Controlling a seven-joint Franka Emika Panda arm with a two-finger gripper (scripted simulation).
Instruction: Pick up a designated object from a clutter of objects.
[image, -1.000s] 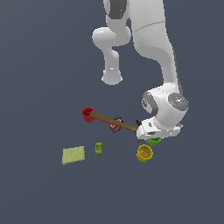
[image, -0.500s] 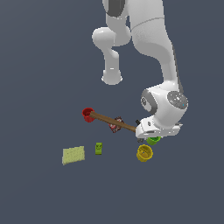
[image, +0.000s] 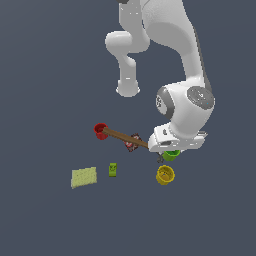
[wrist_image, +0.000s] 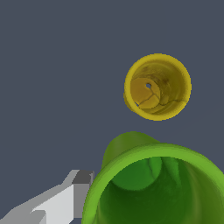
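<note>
The arm's wrist has risen across the last second: the green cup has moved with it, and the rest of the clutter lies as before, so the grasp appears finished and lifting the cup away is judged to be the step in hand. Green cup is held raised near the yellow cup, at the exterior view's right end of the clutter, with the hammer and red cup to the exterior view's left. Pincer: one finger shows against the cup's outer wall in the wrist view; the other is hidden, so its opening cannot be told, but the cup moving with the wrist shows a hold.
</note>
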